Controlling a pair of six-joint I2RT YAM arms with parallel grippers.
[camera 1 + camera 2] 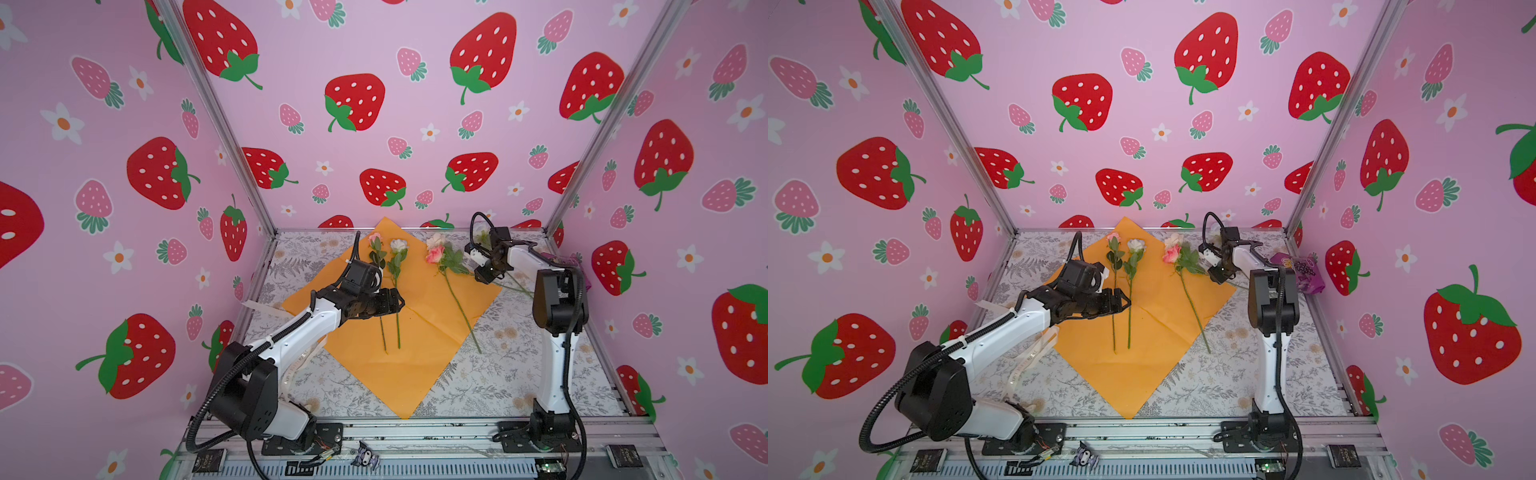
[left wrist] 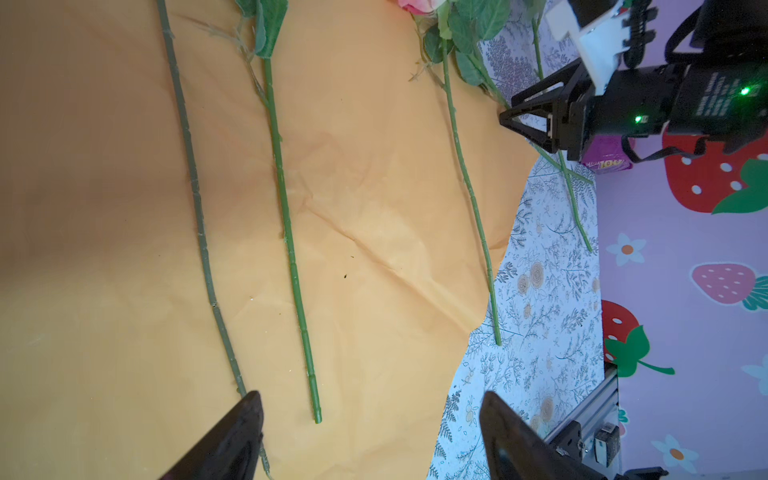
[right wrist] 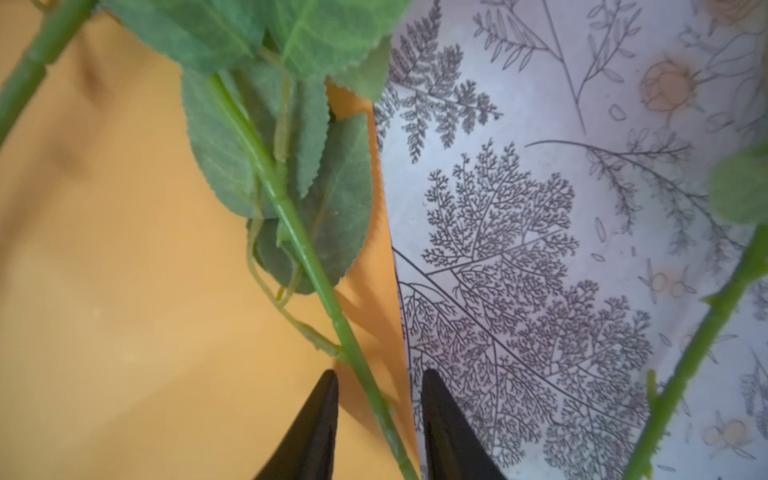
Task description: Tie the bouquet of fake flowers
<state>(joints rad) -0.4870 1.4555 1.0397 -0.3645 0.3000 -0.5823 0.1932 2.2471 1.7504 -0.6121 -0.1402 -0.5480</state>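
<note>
1. While the ribbon lies unused on the desk beside the left arm, nothing is tied.
2. Above two flowers on the flat wrapping paper, the left tool is released and empty.
3. At the paper's edge, the right tool has its jaws parted around another stem, unclamped.
4. Left to do: gather, wrap, tie.

Creased orange paper, thorny plastic stems
</note>
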